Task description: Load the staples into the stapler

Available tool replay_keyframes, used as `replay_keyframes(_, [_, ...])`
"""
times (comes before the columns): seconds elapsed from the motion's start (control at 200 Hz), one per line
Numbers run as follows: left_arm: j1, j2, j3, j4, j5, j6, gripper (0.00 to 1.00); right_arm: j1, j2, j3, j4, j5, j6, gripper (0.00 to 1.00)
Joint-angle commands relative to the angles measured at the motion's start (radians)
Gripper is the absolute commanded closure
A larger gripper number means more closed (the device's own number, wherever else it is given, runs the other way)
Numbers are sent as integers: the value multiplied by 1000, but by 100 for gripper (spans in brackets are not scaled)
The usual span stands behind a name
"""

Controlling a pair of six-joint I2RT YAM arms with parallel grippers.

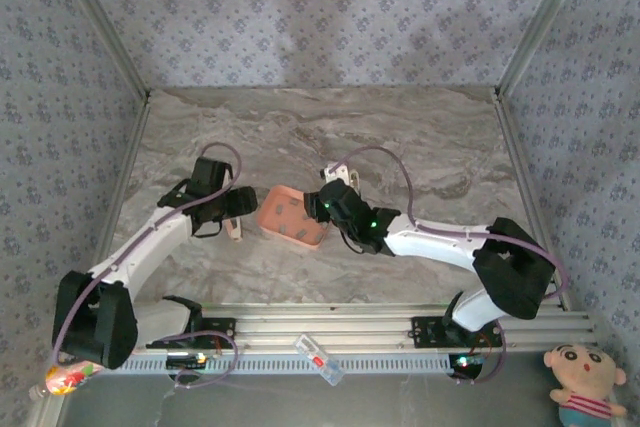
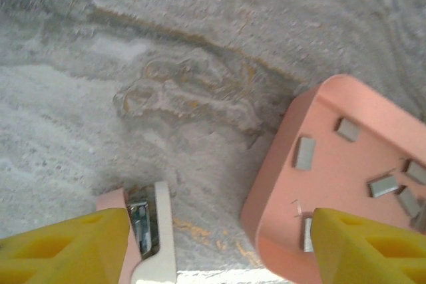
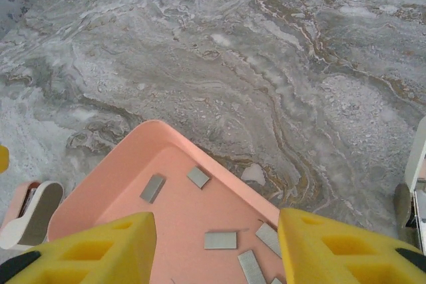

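While staples (image 2: 304, 152) lie loose in the tray (image 2: 286, 131), 0 seem loaded; stapler (image 2: 160, 231) waits beside the released left gripper (image 2: 221, 231). Right gripper (image 3: 216, 221) straddles the tray, grip unclear.

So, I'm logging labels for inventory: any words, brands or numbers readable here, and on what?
No text can be read.
The stapler, pink tray and staples show no print.
The clear packet bears a red mark, too small to read.
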Motion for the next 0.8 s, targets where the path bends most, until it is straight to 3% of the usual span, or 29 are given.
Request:
replay_keyframes(0.0, [11,28,8,-67,-35,9,30,7,14,-3,35,19,18,48])
replay_keyframes(0.165, [12,68,-13,-94,-60,-18,35,15,16,-17,25,7,-3,48])
replay_keyframes(0.645, [25,217,-25,-93,-80,-7,35,23,21,-63,100,-36,-12,49])
replay_keyframes(0.795, [24,250,-12,-83,-86,1,43,25,20,-71,103,-53,-15,49])
